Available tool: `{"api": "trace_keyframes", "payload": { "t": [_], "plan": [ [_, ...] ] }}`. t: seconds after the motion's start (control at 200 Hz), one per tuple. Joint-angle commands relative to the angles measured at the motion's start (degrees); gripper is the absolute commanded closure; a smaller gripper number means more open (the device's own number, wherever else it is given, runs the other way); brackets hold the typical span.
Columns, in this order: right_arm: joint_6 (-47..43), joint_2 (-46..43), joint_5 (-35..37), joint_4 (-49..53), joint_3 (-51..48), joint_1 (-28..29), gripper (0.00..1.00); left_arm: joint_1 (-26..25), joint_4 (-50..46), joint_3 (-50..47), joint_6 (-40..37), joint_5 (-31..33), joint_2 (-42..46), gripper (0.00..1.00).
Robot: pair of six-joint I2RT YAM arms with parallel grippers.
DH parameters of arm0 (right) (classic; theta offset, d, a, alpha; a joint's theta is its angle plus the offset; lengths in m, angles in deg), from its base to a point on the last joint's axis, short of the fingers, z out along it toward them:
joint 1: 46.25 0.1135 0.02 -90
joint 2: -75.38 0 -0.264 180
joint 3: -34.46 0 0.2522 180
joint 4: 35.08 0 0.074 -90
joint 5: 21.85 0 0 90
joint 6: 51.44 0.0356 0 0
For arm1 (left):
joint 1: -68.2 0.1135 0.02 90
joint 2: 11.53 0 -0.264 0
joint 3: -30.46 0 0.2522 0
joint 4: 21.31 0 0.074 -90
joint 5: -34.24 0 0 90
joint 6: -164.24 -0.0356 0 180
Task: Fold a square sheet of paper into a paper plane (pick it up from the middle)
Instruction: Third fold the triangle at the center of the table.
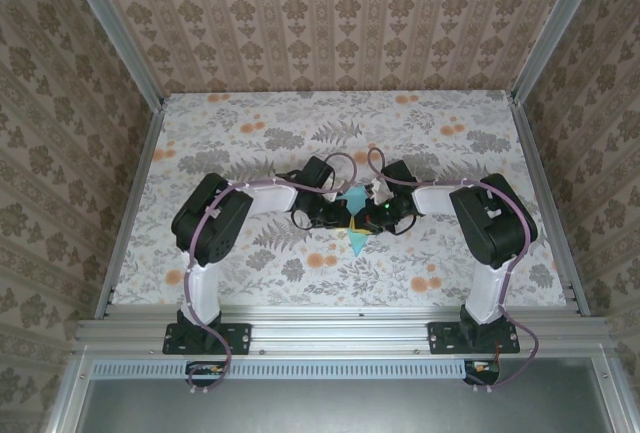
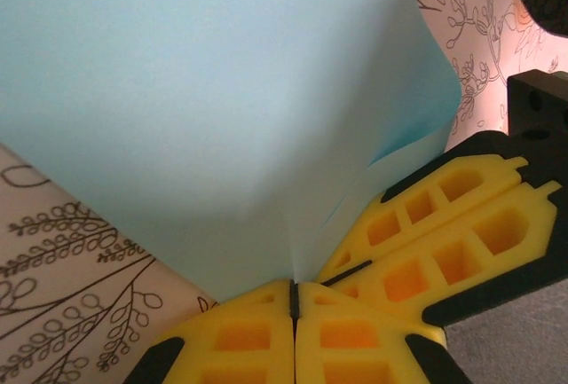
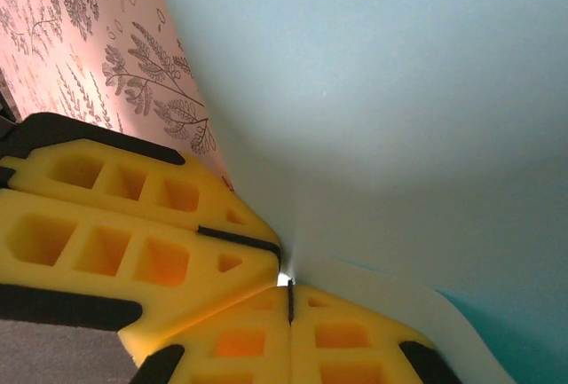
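Observation:
The square sheet of paper is light turquoise and hangs lifted above the middle of the table, pinched between both grippers. A pointed end sticks out toward the arm bases. My left gripper and right gripper meet tip to tip. In the left wrist view my left gripper is shut on the bowed paper, with the right gripper's yellow fingers alongside. The right wrist view has my right gripper shut on the paper, next to the left gripper's fingers. How the paper is folded is hidden.
The floral tabletop is boxed in by patterned walls at the back and both sides. Aluminium rails run along its left, right and near edges. Both arms bend inward from their bases at the near rail.

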Motion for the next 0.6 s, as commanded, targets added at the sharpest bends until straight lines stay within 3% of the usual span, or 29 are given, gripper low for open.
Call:
{"api": "trace_keyframes", "payload": {
  "t": [0.0,0.235,0.595],
  "plan": [
    [0.8,-3.0,1.4,2.5,-1.0,0.3,1.00,-0.6,-8.5,-0.8,-4.3,9.4,-4.9,0.94],
    [1.7,-6.5,2.5,2.3,-2.8,0.2,0.96,-0.8,-10.7,-0.8,-6.3,12.7,-6.7,0.95],
    [1.1,-4.7,4.3,0.3,-6.0,-0.7,0.96,-1.2,-13.4,-0.2,-8.4,16.3,-7.5,0.95]
  ]
}}
